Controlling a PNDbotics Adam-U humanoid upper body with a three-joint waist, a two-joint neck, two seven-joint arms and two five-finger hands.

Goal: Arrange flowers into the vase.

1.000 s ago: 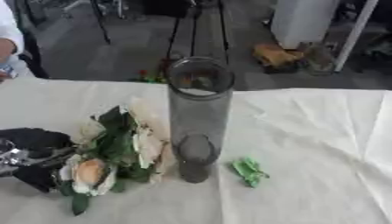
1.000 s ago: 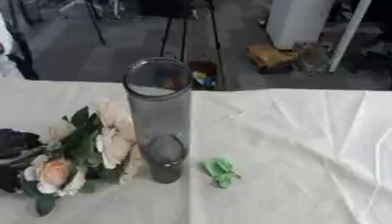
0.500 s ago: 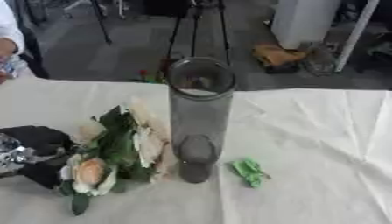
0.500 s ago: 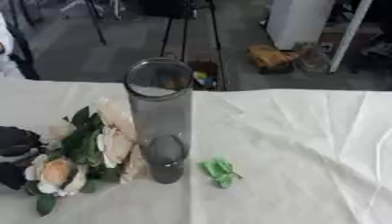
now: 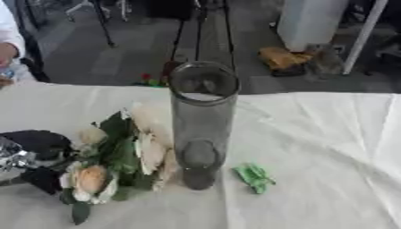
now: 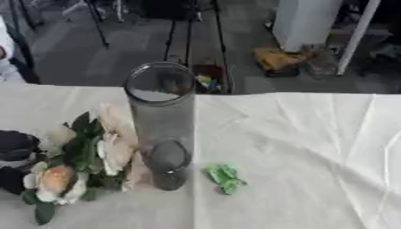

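Cream flowers [image 5: 117,156] lie beside the vase [image 5: 202,120], stems in the left hand [image 5: 31,154]; its fingers unclear.

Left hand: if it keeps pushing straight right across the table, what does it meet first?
The flowers. The left hand already sits at their stem end. Beyond them stands the glass vase, likely next, though depth is unclear.

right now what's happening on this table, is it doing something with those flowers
The robot's left hand is at the table's left edge, against the bunch of flowers, which lies on the white tablecloth just left of the vase; whether its fingers grip the stems can't be told. The tall clear vase stands upright with no flowers in it. A small green scrap lies to the vase's right. The right hand isn't in view.
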